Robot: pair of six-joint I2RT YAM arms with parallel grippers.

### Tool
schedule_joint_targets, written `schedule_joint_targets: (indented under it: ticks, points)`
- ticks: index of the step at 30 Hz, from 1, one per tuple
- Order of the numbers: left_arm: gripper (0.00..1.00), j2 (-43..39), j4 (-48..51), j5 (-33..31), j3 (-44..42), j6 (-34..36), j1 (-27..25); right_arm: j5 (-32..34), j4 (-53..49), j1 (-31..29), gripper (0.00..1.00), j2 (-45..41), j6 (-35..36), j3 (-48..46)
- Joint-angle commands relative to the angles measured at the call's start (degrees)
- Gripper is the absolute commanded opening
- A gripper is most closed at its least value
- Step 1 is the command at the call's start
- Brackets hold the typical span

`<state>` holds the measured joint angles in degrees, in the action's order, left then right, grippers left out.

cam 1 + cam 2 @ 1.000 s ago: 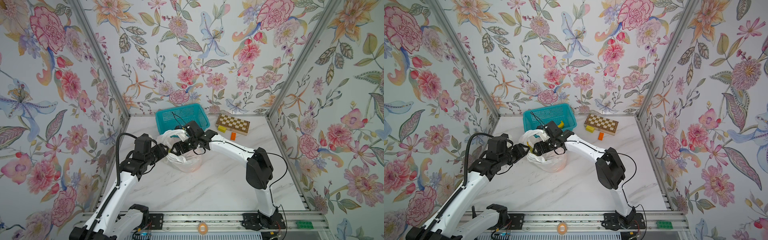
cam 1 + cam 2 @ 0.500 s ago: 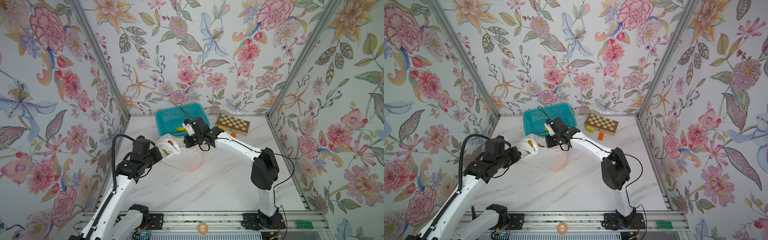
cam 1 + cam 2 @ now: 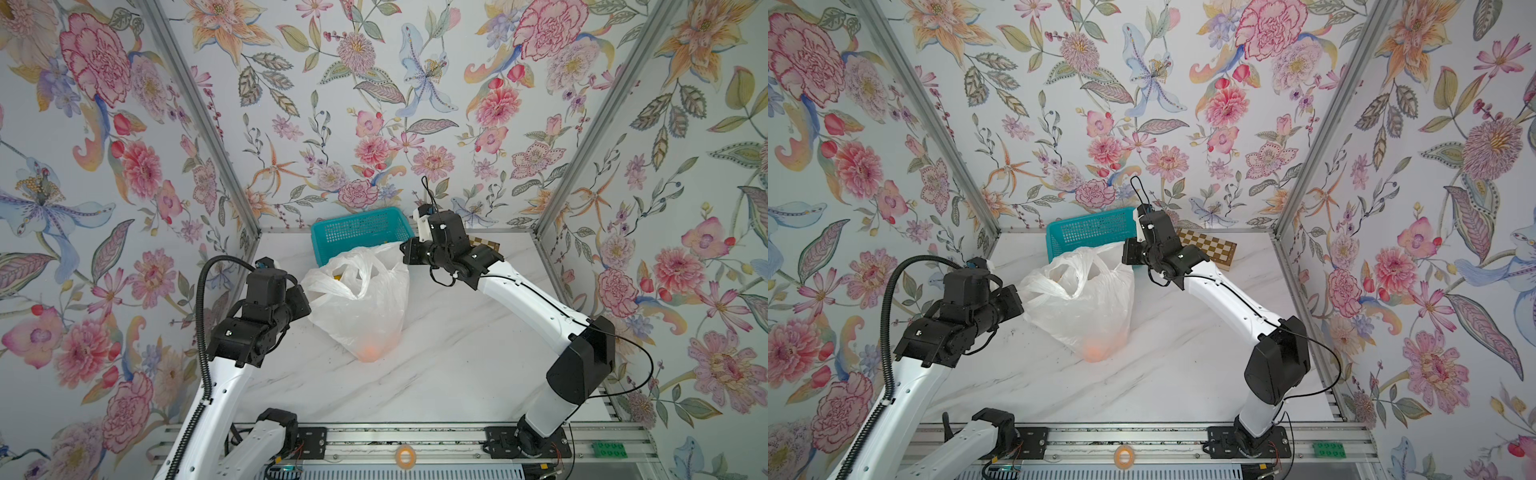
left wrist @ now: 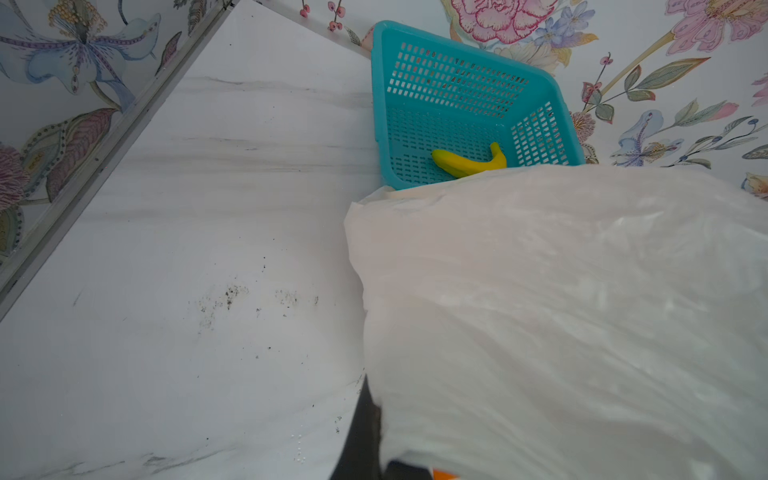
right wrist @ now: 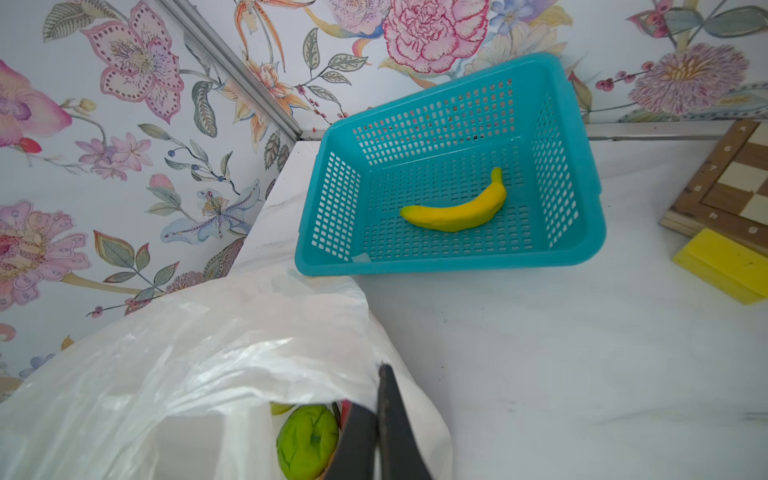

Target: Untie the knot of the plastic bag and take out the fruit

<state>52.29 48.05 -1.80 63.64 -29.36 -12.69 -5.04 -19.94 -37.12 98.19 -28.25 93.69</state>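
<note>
The thin translucent white plastic bag point(image 3: 361, 307) stands mouth-open between the grippers. The left gripper point(image 3: 306, 292) pinches its left rim and the right gripper point(image 3: 405, 252) its right rim, both pressed together. A round green fruit point(image 5: 307, 440) lies inside. The teal mesh basket point(image 3: 357, 226) sits just behind, with bare marble tabletop point(image 3: 436, 374) in front.

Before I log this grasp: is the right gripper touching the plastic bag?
Touching: the right wrist view shows the right gripper shut on the plastic bag, at its rim.

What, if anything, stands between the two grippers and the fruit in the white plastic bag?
Only the plastic bag itself: its thin wall covers the orange fruit at the bottom. The mouth gapes open, a green fruit showing beside the right gripper. Both it and the left gripper are shut on the bag's edges.
</note>
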Motion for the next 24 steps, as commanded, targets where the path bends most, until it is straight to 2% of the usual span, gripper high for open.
schedule_joint_targets:
  ticks: [1,3,5,9,12,16,18,20,22,24]
  points:
    - [0.14,0.53,0.55,-1.06,0.06,2.03,0.59,-1.61,3.28,0.45,0.00,1.75,-2.11,-0.88]
    - [0.33,0.01,-1.80,1.61,-0.52,2.82,0.64,-3.72,2.83,0.09,0.00,2.77,-2.47,-1.09]
    - [0.43,-0.32,-3.53,3.73,-0.06,4.50,0.57,-4.62,3.06,-0.29,0.00,3.13,-2.43,-1.31]
    - [0.55,1.18,-2.85,5.72,5.35,10.02,0.99,-5.52,3.54,-0.49,0.01,2.93,-2.46,-1.23]
    - [0.65,4.65,-0.67,9.85,11.76,14.54,1.94,-5.76,3.60,-0.28,0.01,2.62,-2.11,-1.32]
    - [0.78,11.28,1.85,21.10,19.55,19.69,3.11,-6.88,3.34,-0.13,0.05,2.30,-2.27,-1.49]
    - [0.82,15.31,4.04,25.25,22.87,21.96,3.20,-7.04,3.18,-0.11,0.13,1.93,-2.50,-1.65]
    - [0.86,19.12,6.06,26.70,25.54,24.19,3.26,-6.99,2.90,-0.05,0.34,1.33,-2.83,-1.84]
    - [0.89,22.19,7.13,27.11,26.91,26.65,3.51,-7.09,2.49,0.08,0.49,0.61,-2.93,-2.10]
    - [0.93,24.61,6.00,29.04,26.34,28.79,4.38,-7.19,1.72,0.06,0.56,-0.39,-2.70,-2.45]
